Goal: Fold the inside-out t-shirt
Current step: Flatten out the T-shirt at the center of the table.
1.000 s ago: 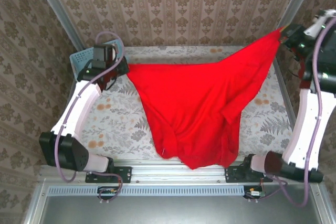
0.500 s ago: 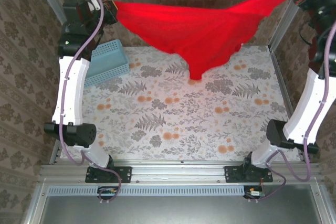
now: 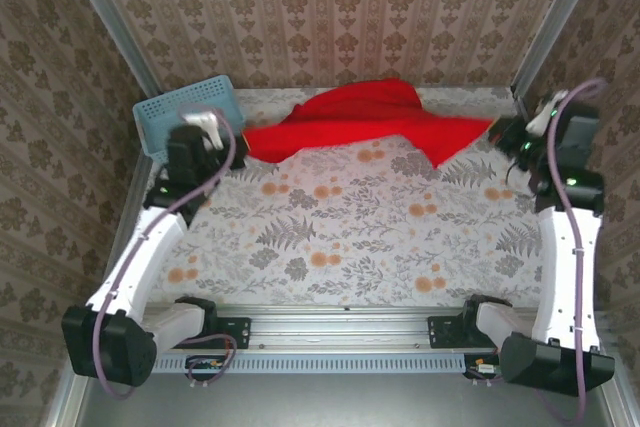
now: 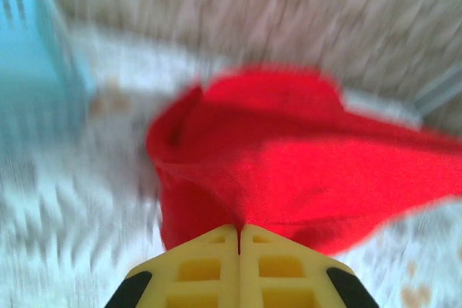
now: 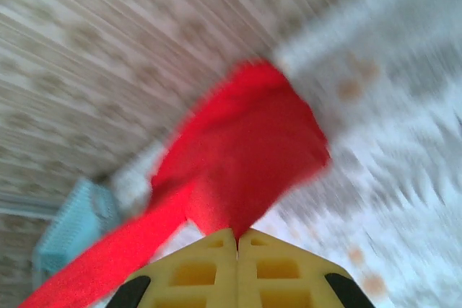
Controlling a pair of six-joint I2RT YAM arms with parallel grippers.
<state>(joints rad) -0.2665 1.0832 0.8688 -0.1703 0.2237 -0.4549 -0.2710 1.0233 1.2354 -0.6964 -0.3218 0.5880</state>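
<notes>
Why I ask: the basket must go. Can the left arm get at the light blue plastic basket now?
Probably yes: the light blue plastic basket sits right beside the left claw, nothing between. But that claw is shut on the bright red cloth t-shirt and must release first.

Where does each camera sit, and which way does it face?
Top external: above, behind the arm bases, looking down on the floral table; both arms show.
Left wrist: on the left arm, looking past the left gripper, shut on the red cloth t-shirt.
Right wrist: on the right arm, looking past the right gripper along the t-shirt.
Shared: all views show the t-shirt and the light blue plastic basket.
</notes>
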